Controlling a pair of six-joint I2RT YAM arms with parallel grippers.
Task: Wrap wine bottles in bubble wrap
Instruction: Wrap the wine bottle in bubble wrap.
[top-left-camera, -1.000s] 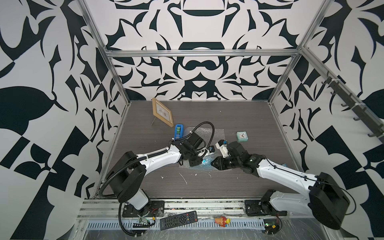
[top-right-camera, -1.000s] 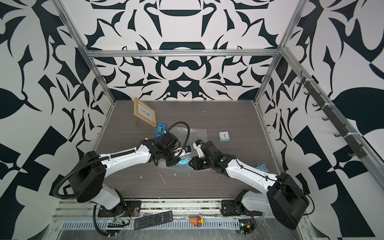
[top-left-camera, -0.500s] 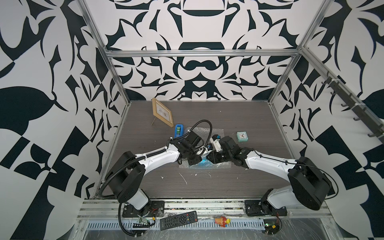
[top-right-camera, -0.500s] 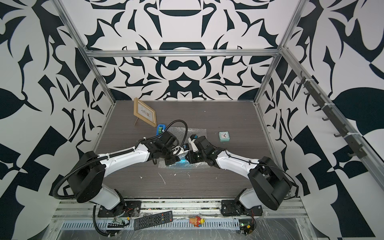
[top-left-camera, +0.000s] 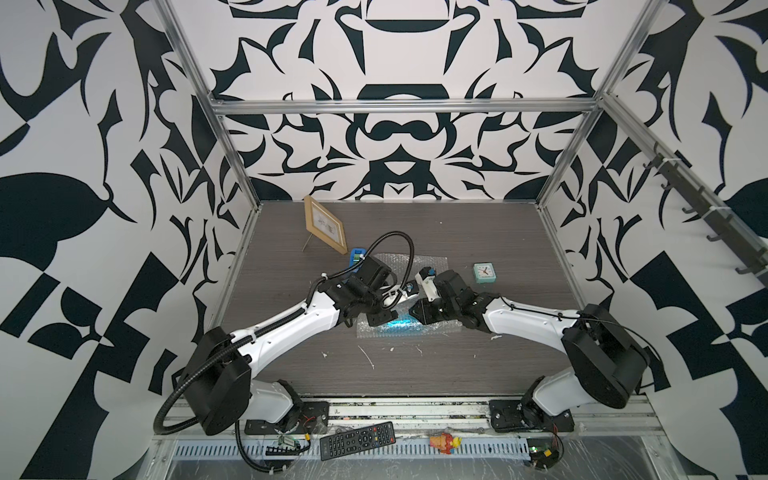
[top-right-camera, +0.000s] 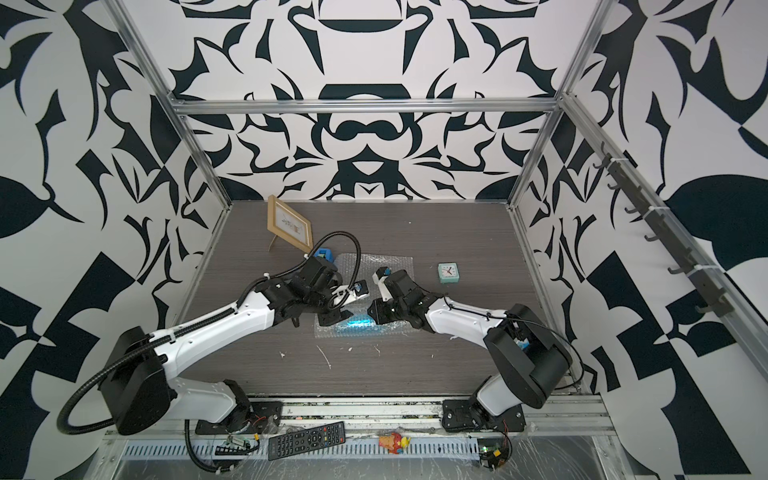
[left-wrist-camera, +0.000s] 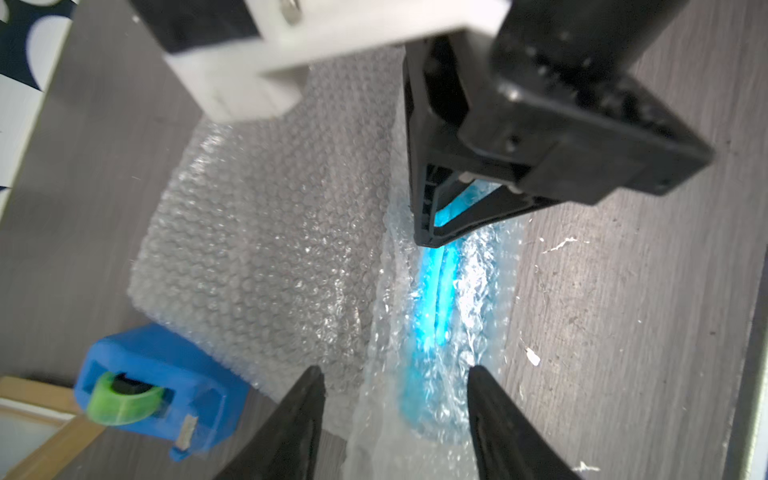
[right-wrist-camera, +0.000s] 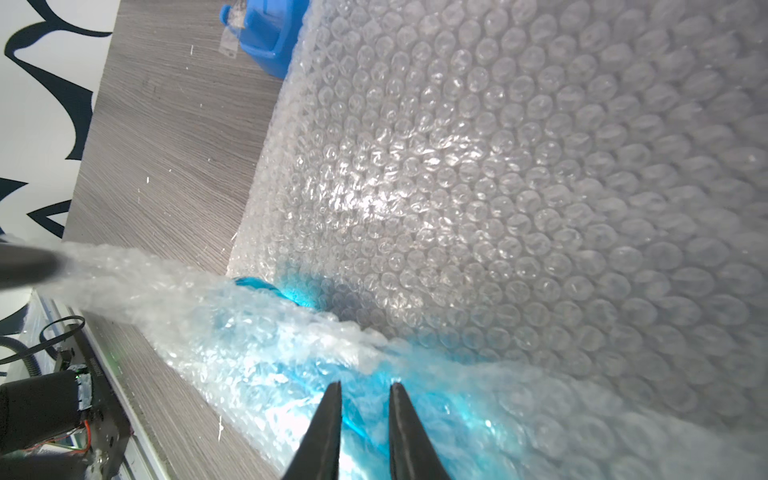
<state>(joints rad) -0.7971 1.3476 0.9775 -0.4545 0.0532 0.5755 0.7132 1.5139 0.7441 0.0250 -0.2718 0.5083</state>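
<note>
Compared with one second ago, the right arm (top-left-camera: 528, 320) has swung inward toward the middle, and the left gripper (left-wrist-camera: 395, 370) has opened its jaws.

On the dark wooden table (top-left-camera: 498, 241) the two white arms reach toward each other from the near edge. The left arm (top-left-camera: 291, 324) meets the right one over the middle of the table. Between them lies the bubble wrap (left-wrist-camera: 257, 232), a clear sheet. Its far part lies flat on the table, and its near edge is folded over the bottle (left-wrist-camera: 432, 299). The bottle lies on its side under this fold, and its blue liquid shines through the bubbles in both top views.

The left gripper is released: its two fingers stand apart, one on each side of the end of the wrapped bottle. The right gripper (left-wrist-camera: 428, 243) is clenched to a thin gap and pinches the bubble wrap on top of the bottle.

Behind the sheet stands a picture frame (top-left-camera: 326, 224). A blue tape dispenser (left-wrist-camera: 158, 386) lies just beside the far corner of the sheet. A small clock (top-left-camera: 484, 272) sits apart on the right side. A remote control (top-left-camera: 357, 434) and a small toy (top-left-camera: 444, 440) lie on the rail in front of the table.
</note>
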